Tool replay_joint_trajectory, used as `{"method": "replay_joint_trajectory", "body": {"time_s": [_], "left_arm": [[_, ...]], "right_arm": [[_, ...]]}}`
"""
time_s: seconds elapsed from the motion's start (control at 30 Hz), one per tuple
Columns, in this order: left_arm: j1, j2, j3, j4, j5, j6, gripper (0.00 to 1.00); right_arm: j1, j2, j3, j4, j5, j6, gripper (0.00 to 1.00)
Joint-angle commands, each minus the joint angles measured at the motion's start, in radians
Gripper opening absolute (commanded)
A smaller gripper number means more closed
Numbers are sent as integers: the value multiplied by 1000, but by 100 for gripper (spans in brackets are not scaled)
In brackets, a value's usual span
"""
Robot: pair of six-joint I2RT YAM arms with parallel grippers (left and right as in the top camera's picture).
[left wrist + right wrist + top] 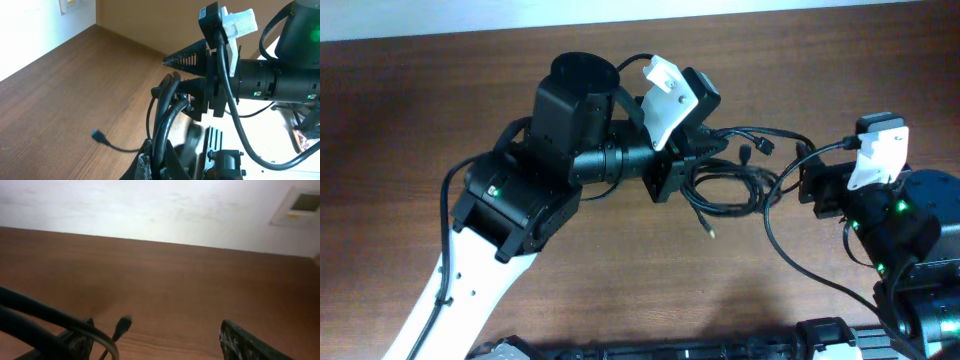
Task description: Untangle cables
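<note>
Left jaws pinch the cables (161, 131) tight over the middle of the table (420, 100). Right jaws stand wide beside them. They look light and floppy; best grab near a plug (97, 135).

two arms (520, 190) (910, 220), one table (400, 110), one tangled bundle of cables (752, 183).

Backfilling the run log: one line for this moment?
task: untangle cables | left hand: shut on cables | right hand: open, beside cables, no grip | surface: wooden table
</note>
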Motion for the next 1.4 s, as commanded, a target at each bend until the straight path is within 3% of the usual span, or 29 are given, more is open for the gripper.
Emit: {"method": "replay_joint_trajectory", "body": {"time_s": [0.0,0.1,0.33,0.57,1.37], "left_arm": [[-4,-23,11,10,-8,21,0],[-4,-23,11,6,-133,19,0],[-4,-23,11,6,-278,-34,0],[-4,-23,11,6,-282,-92,0],[-10,-22,11,3,24,-101,0]], "right_arm": [[5,1,15,-19,56,30,78],[4,1,15,-54,22,30,78],[4,1,15,-95,-303,-16,85],[5,1,15,-92,-441,-16,93],[4,1,15,18,-324,-15,93]]}}
